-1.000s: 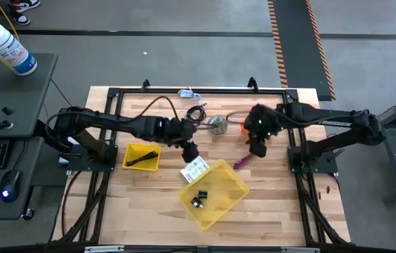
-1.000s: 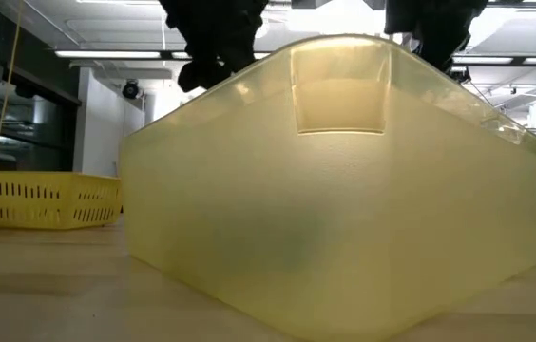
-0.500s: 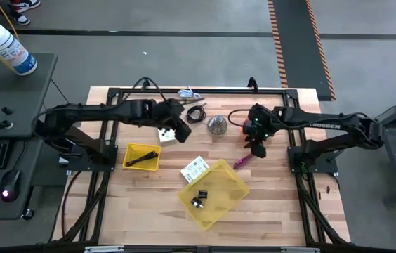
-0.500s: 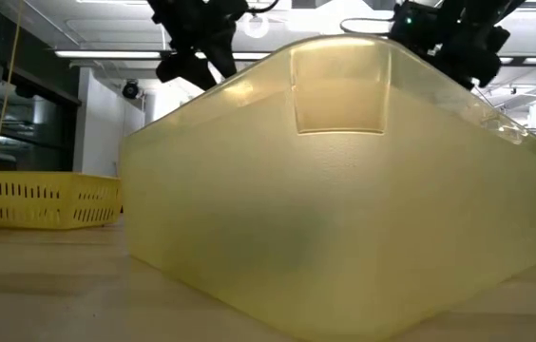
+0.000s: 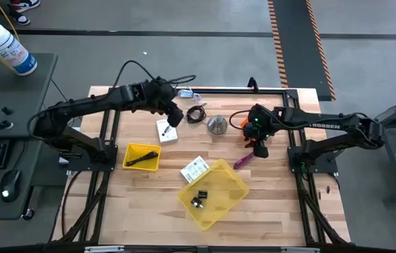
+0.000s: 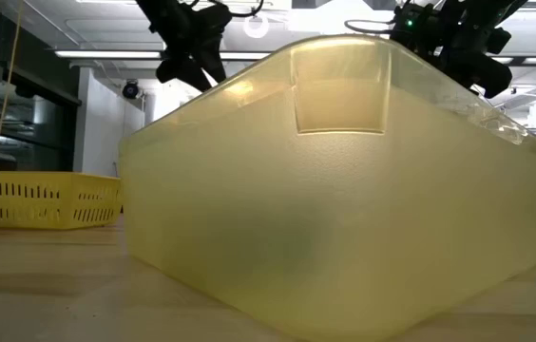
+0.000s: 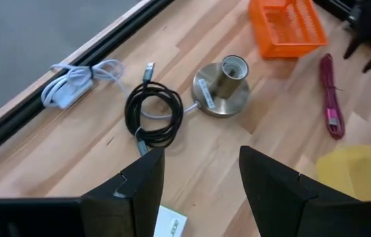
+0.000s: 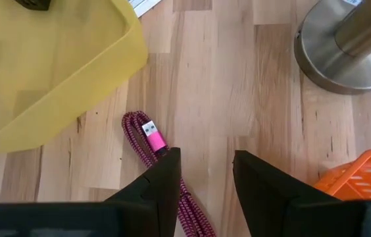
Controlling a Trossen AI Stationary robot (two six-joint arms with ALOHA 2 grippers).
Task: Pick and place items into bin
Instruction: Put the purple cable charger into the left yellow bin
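Note:
In the high view my left gripper (image 5: 172, 118) hangs open over the far left part of the table, above a white card with a black mark (image 5: 166, 131). The coiled black cable (image 7: 154, 112) lies flat ahead of its fingers. My right gripper (image 5: 258, 146) is open above the purple cable (image 8: 147, 141), which lies on the wood beside the yellow bin (image 5: 213, 193). A black clip (image 5: 198, 199) lies in the bin. The white printed label card (image 5: 194, 169) rests on the table at the bin's far left rim.
A silver cone-shaped piece (image 5: 217, 125) stands between the grippers, with an orange basket (image 7: 287, 26) next to it. A small yellow basket (image 5: 142, 156) holding a black item sits to the left. A white cable (image 7: 80, 76) lies by the far frame rail.
My left gripper has drawn back from the label card by the bin toward the table's far left and has risen. The white card with the black mark now shows below it. My right gripper has stayed over the purple cable and has turned a little.

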